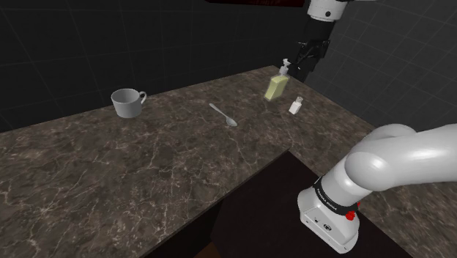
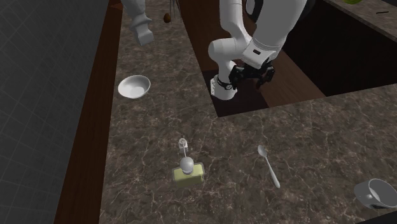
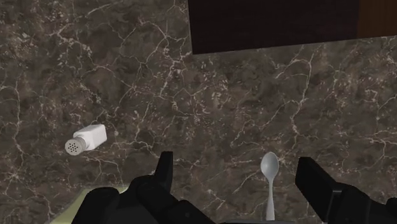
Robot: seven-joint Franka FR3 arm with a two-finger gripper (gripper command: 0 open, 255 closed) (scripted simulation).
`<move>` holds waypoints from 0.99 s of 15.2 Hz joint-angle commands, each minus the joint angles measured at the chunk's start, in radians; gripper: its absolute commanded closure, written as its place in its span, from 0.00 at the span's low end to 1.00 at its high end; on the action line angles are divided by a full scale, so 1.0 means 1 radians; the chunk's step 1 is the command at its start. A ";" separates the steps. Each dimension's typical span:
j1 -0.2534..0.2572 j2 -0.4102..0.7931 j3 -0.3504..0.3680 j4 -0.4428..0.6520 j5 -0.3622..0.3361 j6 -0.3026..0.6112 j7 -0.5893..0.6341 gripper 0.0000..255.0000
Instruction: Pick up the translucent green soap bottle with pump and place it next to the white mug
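A: Working outward from the arm (image 1: 399,157), what is the end effector (image 1: 306,64) doing?

B: It hangs over the worktop (image 1: 110,183) with its fingers (image 3: 164,172) spread apart and nothing clasped between them. They are probably that wide so the bottle's body can pass between them.

A: And where is the soap bottle (image 1: 276,88)?

B: It stands upright on the stone. In the shoulder view its pump head sits close beside the fingertips, though the height between them is hard to judge. In the wrist view a sliver of pale yellow-green shows past the outer side of one finger, so the end effector does not look centred on the bottle yet.

A: Is anything crowding it?

B: A small white shaker (image 1: 296,106) stands just beside it, on the side nearer the arm. That may be why the end effector sits above the bottle, since a sideways sweep could knock the shaker.

A: And farther on?

B: A spoon (image 1: 223,115) lies flat between the bottle and the white mug (image 1: 128,102), apart from both. The mug stands well apart toward the shoulder view's left, with its handle on the spoon's side and bare stone around it. There seems to be ample room to set the bottle down there, but the carry will need to clear the spoon.
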 commanded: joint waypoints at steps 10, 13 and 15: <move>-0.063 0.309 -0.144 0.136 -0.072 0.251 -0.125 0.00; -0.075 0.403 -0.180 0.196 -0.069 0.306 -0.161 0.00; -0.083 0.468 -0.202 0.242 -0.060 0.338 -0.187 0.00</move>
